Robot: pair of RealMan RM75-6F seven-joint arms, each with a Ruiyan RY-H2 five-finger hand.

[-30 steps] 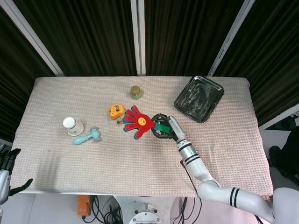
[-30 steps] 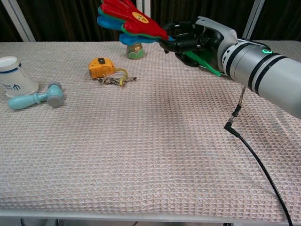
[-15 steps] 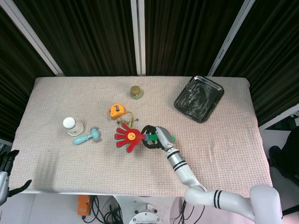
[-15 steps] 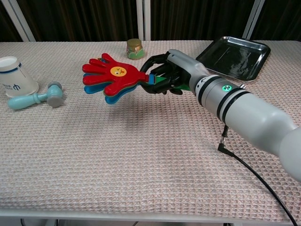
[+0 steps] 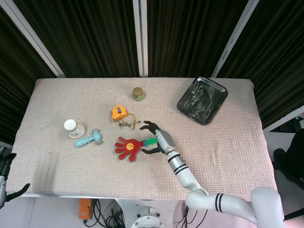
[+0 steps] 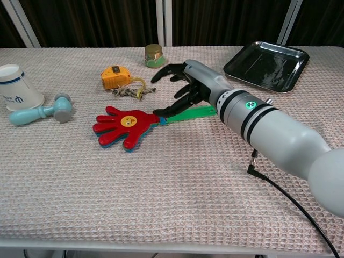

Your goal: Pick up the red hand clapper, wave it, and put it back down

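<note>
The red hand clapper lies flat on the tabletop, just in front of the yellow tape measure, its green handle pointing toward our right hand. That hand hovers over the handle with fingers spread apart, all fingertips clear of the handle. Our left hand shows only at the tabletop's near left edge, well away from the tape measure, fingers apart.
</note>
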